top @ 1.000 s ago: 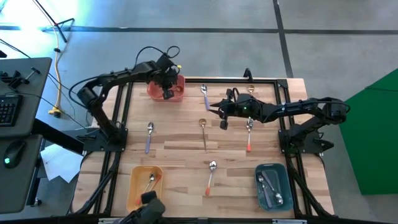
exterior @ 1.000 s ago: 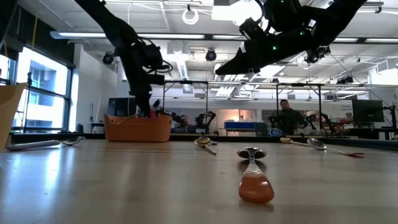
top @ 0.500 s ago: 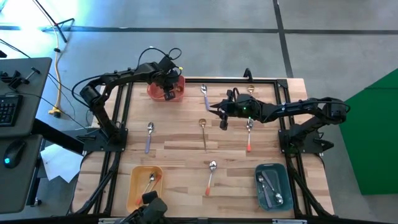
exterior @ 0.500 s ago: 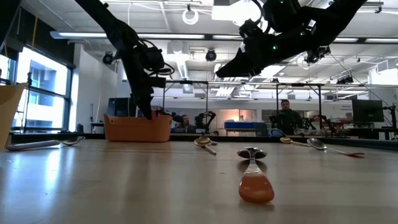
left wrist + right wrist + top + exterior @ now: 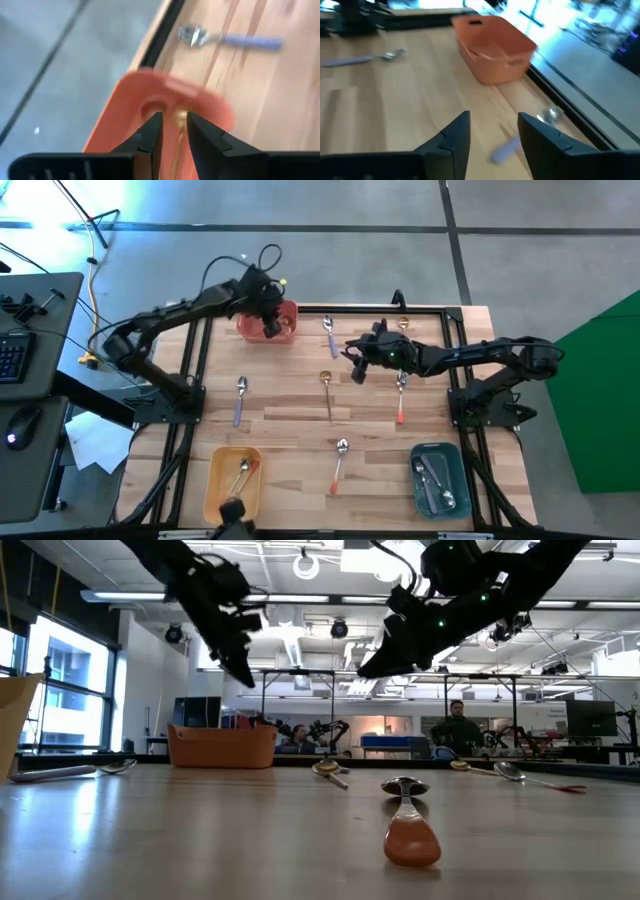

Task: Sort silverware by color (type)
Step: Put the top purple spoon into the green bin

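Observation:
My left gripper (image 5: 270, 330) hangs open above the red bin (image 5: 285, 313) at the table's far left; its fingers (image 5: 150, 131) stand narrowly apart, and between them I see a gold spoon (image 5: 178, 120) lying in the bin (image 5: 122, 120). My right gripper (image 5: 351, 364) hovers open above the table's middle, near a purple-handled spoon (image 5: 328, 335) that lies flat by the far edge. In the right wrist view that spoon (image 5: 509, 148) shows just ahead of the fingers. More spoons lie flat: gold (image 5: 327, 390), purple (image 5: 240, 398), orange (image 5: 400, 395), orange (image 5: 340, 460) and gold (image 5: 404, 326).
A yellow bin (image 5: 216, 480) at the near left holds spoons, and a teal bin (image 5: 455, 480) at the near right holds silver ones. A black frame runs along the table's edges (image 5: 360, 308). In the low view people stand in the room behind (image 5: 462, 730).
My left gripper has risen from inside the red bin to well above its rim. My right gripper has tipped its fingers a little downward and stayed nearly in place. No spoon on the table has moved.

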